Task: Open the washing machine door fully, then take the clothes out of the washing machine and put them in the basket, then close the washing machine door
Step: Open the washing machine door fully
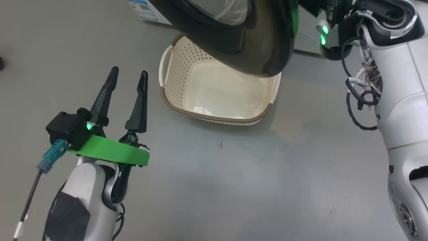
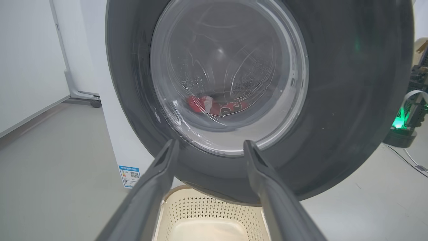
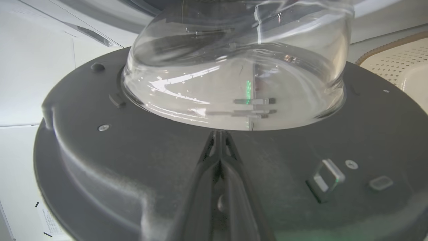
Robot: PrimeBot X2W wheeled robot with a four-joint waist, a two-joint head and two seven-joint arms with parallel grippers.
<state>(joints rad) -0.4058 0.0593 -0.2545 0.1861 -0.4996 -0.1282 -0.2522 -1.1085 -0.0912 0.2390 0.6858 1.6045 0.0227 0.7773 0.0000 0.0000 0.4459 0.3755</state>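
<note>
The washing machine door (image 1: 254, 50), black-rimmed, hangs partly open over the far end of the cream basket (image 1: 214, 117). My left gripper (image 1: 129, 71) is open and empty, left of the basket above the floor. In the left wrist view the left gripper (image 2: 210, 143) points at the door's outer face (image 2: 351, 100). Through the glass the red clothes (image 2: 217, 106) lie in the drum of the white washing machine (image 2: 113, 134), with the basket (image 2: 207, 217) below. My right gripper (image 3: 219, 132) is shut and empty, its tip at the door's inner face (image 3: 133, 167) below the glass bowl (image 3: 234, 73).
My right arm (image 1: 401, 100), with loose black cables, reaches up behind the door at the right. A door latch (image 3: 326, 179) sits right of the shut fingers. Grey floor (image 1: 250, 187) spreads in front of the basket. A wheeled white panel base (image 2: 90, 98) stands left of the machine.
</note>
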